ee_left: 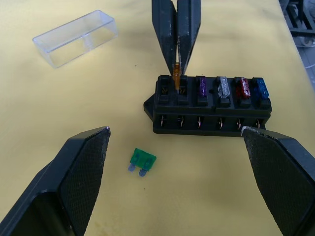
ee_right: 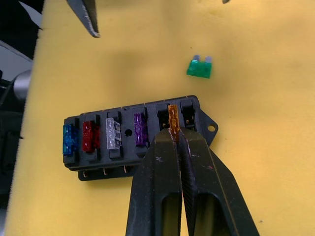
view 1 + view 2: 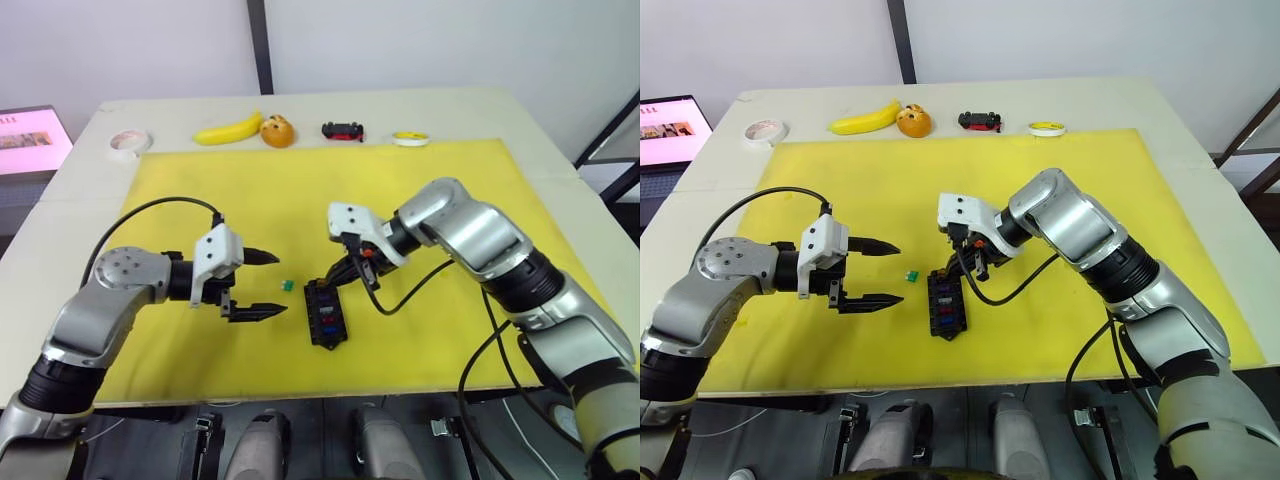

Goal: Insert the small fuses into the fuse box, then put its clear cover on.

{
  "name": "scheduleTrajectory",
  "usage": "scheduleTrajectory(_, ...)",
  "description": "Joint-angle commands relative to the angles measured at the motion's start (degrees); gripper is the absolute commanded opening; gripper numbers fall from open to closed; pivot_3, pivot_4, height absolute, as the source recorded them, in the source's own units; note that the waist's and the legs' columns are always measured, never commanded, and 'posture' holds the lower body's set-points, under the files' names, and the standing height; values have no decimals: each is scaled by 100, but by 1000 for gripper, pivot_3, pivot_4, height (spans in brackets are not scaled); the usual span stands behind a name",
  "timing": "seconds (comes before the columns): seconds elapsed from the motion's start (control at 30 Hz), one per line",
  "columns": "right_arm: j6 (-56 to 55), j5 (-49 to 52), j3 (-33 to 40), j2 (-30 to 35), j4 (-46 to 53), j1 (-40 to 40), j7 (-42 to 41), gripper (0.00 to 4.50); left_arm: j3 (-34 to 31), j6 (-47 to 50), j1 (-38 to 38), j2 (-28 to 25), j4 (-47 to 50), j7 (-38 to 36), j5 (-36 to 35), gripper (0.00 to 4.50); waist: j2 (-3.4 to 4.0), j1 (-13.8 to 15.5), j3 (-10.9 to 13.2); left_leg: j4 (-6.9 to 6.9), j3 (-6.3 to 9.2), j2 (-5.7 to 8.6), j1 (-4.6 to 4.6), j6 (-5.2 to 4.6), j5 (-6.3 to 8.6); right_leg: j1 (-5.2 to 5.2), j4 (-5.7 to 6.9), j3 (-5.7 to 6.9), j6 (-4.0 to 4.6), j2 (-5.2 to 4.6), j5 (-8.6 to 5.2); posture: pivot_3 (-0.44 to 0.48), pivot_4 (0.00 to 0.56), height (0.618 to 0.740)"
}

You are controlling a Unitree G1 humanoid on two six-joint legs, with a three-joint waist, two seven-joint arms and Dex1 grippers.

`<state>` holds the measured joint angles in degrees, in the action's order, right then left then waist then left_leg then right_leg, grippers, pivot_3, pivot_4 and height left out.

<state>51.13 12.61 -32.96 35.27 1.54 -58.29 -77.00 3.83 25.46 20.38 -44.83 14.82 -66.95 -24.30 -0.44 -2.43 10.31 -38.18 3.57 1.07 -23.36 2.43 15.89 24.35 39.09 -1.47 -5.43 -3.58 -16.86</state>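
Black plastic forms the small rectangular fuse box (image 1: pixel 211 105), which is seen lying on the yellow mat (image 3: pixel 250 190) that covers the pale table (image 3: pixel 80 190), near the mat's front edge. Six small blade fuses are counted. Four are seated in one row of the box: a purple fuse (image 1: pixel 201 87), a pale clear fuse (image 1: pixel 223 87), a red fuse (image 1: pixel 242 88) and a blue fuse (image 1: pixel 260 88). A fifth, the amber fuse (image 2: pixel 173 119), is clamped between the closed fingers (image 2: pixel 162 162) of the right gripper (image 2: pixel 175 136) and is held upright at a slot next to the purple one; whether it is fully seated cannot be told. The sixth, a green fuse (image 1: pixel 142 162), lies loose on the mat just beside the box, on the side toward the left gripper (image 3: pixel 258 285). The left gripper's fingers (image 1: pixel 81 167) are spread wide apart and hold nothing; the green fuse lies between them in the left wrist view, untouched. One transparent rectangular plastic cover (image 1: pixel 76 37) lies open side up on the mat, apart from the box. Along the table's far edge are seen one banana (image 3: pixel 228 130), one orange fruit (image 3: pixel 278 131), one black-and-red toy car (image 3: pixel 343 131) and two rolls of tape (image 3: pixel 130 143). No legible writing is found on the fuses or the box.
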Motion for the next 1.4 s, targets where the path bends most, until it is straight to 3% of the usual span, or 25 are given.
scheduleTrajectory(0.03, 46, 88, 144, -12, 220, -175, -53, 14, -42, -72, 17, -20, 190, 6, -33, 4500, 0, 1, 0, 0, 0, 0, 0, 0, 0, 0, 0, 0, 0, 0, 0, 0, 150, 740)
scheduleTrajectory(1.4, -318, -328, -197, 35, -13, 21, -43, 14, 18, -64, -121, -75, 351, -43, -51, 4500, 0, 3, 0, 0, 0, 0, 0, 0, 0, 0, 0, 0, 0, -1, 0, 0, 150, 740)
